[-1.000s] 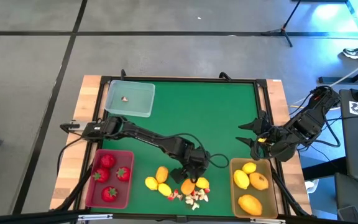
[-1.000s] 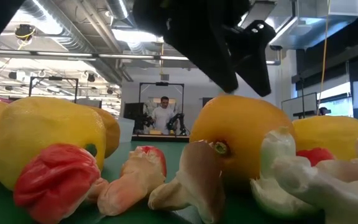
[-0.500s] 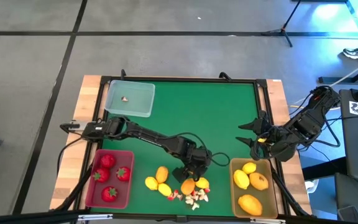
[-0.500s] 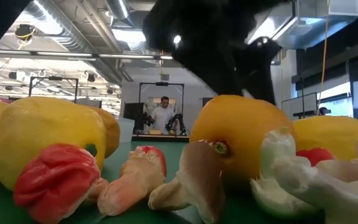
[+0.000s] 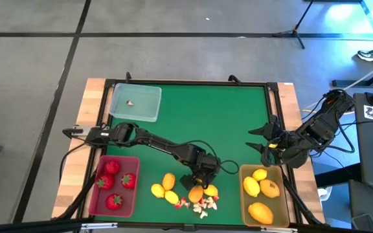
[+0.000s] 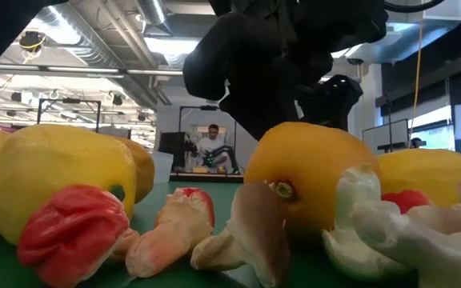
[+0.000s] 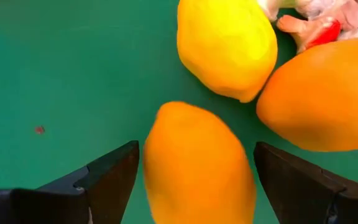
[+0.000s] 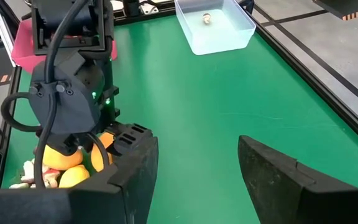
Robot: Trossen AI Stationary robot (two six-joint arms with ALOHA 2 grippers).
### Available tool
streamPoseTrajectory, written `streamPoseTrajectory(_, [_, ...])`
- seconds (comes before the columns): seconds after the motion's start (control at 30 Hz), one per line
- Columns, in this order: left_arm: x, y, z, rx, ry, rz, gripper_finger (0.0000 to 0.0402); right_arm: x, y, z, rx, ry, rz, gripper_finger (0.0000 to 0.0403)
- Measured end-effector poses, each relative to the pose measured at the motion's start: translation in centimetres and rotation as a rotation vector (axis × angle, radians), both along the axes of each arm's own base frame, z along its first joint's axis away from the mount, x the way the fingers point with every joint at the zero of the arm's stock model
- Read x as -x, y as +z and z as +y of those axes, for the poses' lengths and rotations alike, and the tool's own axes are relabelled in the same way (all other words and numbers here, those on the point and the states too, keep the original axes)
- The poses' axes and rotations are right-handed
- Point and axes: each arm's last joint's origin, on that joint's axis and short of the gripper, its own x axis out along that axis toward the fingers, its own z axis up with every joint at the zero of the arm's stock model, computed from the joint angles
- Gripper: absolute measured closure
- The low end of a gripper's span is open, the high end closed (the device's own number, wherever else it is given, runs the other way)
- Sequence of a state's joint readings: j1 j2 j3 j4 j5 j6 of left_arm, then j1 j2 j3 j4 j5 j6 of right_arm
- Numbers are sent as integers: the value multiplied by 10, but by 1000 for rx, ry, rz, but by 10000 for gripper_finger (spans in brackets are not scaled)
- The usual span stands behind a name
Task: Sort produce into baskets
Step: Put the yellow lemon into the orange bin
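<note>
**Left gripper spread over an orange fruit**

High view: left gripper [image 5: 197,186] directly above an orange fruit [image 5: 195,193] on the green worktop [image 5: 219,116]; pink tray [image 5: 93,194] to one side of it, tan tray [image 5: 244,200] to the other. Right gripper [image 5: 259,139] just beside the tan tray.

Left wrist view: fingers [image 7: 107,177] apart, the orange fruit [image 7: 197,168] between them, ungripped.

Right wrist view: right fingers [image 8: 135,171] open, empty; clear tray [image 8: 216,25] far ahead.

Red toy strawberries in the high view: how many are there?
4, all inside the pinkish-red plastic tray at the table's front left: one top left, one right, one left, one at the bottom. None seems hidden.
</note>
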State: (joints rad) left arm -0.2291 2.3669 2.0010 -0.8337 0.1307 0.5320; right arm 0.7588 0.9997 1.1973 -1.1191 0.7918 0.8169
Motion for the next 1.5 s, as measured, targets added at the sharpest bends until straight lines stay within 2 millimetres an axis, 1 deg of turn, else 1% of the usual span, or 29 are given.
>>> streamPoseTrajectory(0.1, [-1, 0, 3, 3, 14, 1, 86, 0, 0, 0, 0, 0, 0, 182])
streamPoseTrajectory(0.2, [-2, -6, 5, 5, 30, 12, 86, 0, 0, 0, -1, 0, -1, 182])
streamPoseTrajectory(0.33, [-3, -24, 4, -3, 35, 62, 86, 0, 0, 0, -2, 0, -2, 182])
streamPoseTrajectory(0.43, [-3, -28, 4, -6, 36, 70, 86, 0, 0, 0, -2, 0, -2, 182])
streamPoseTrajectory(0.57, [-5, -27, 6, -8, 41, 60, 94, 0, 0, 0, -2, 0, -1, 182])
streamPoseTrajectory(0.8, [-6, -26, 10, -7, 50, 49, 149, 0, 0, 0, -2, 0, -1, 182])
streamPoseTrajectory(0.9, [-7, -26, 10, -11, 51, 46, 161, 0, 0, 0, -7, -4, -2, 182])
streamPoseTrajectory(1.13, [-8, -25, 14, -69, 84, 29, 155, 0, 0, 0, -11, -7, -4, 182])
streamPoseTrajectory(1.3, [-8, -24, 15, -75, 87, 26, 154, 0, 0, 0, -15, -9, -5, 182])
streamPoseTrajectory(1.43, [-7, -14, 17, -101, 96, 6, 154, 0, 0, 0, -15, -9, -5, 182])
streamPoseTrajectory(1.5, [-6, -2, 19, -116, 107, -29, 153, 0, 0, 0, -15, -10, -5, 182])
